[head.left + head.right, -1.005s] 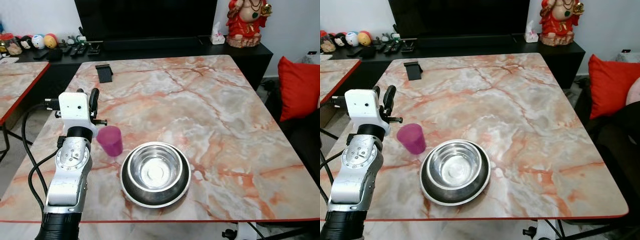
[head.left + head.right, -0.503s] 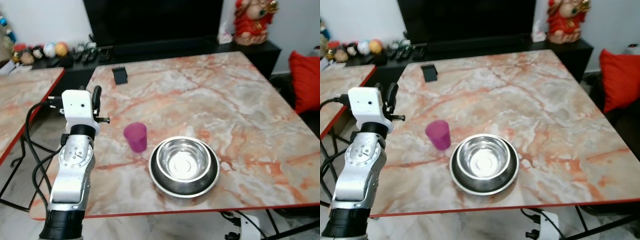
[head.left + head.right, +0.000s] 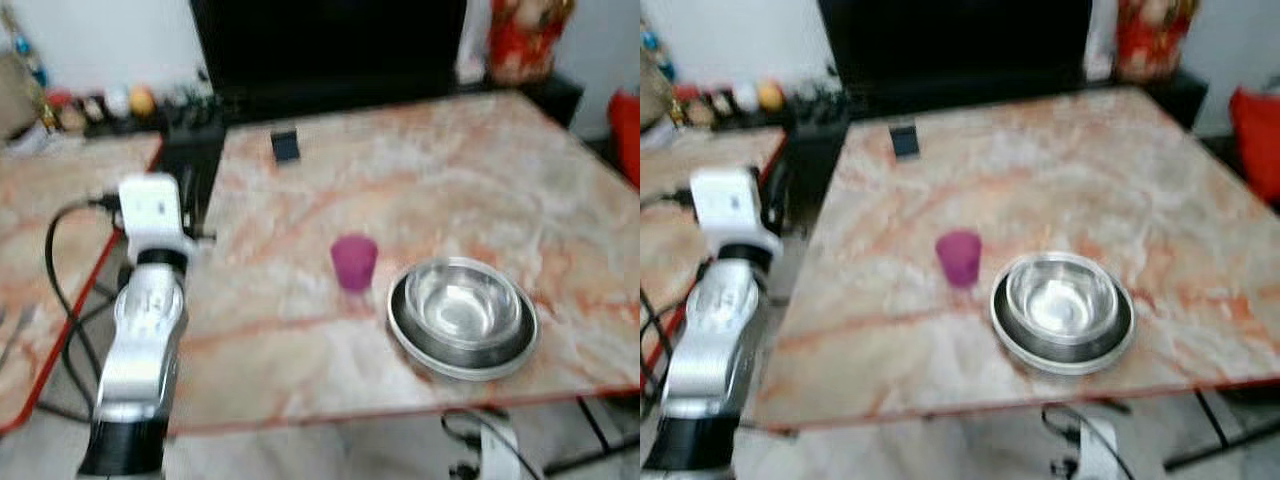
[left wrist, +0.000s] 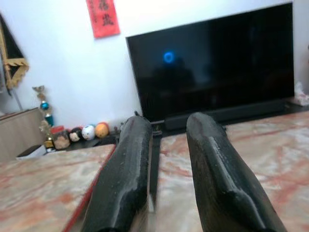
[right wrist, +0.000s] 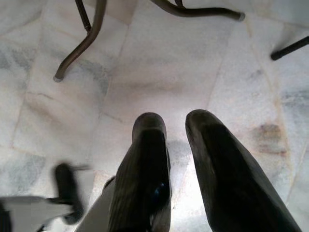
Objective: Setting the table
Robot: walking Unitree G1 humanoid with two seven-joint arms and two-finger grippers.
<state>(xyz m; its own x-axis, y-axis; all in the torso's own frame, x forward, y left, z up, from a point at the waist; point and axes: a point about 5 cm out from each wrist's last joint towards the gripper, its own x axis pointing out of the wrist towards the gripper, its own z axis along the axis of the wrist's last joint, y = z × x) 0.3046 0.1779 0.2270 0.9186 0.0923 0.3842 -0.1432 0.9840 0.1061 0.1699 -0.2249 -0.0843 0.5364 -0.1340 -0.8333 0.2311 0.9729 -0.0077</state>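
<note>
Left wrist view: my left pincer (image 4: 166,140) shows two long black fingers (image 4: 125,179) with a smooth glossy surface, parted by a narrow gap and holding nothing. Beyond them I see a dark television screen (image 4: 217,72) on a white wall, a red paper hanging (image 4: 103,17) cut off at the frame edge, and small round figurines (image 4: 89,131) too blurred to identify.

In the head views, both smeared by blur, the left arm (image 3: 140,330) is a silver segmented column topped by a white block, raised off the left edge of the counter (image 3: 300,330). The counter top is glossy marble veined in orange and grey with a red rim. The purple cup (image 3: 354,262), a small tapered tumbler, stands upright on the counter well to the right of the left pincer, apart from it. Just right of the cup sits the steel bowl (image 3: 463,312), a round shiny bowl on a wider dark rim. A small dark object (image 3: 285,146) lies farther back; I cannot tell what it is.

Right wrist view: my right pincer (image 5: 176,130) hangs over pale veined floor tiles (image 5: 159,58), fingers slightly parted and empty, with curved metal legs (image 5: 82,43) cut off at the frame's edge.
</note>
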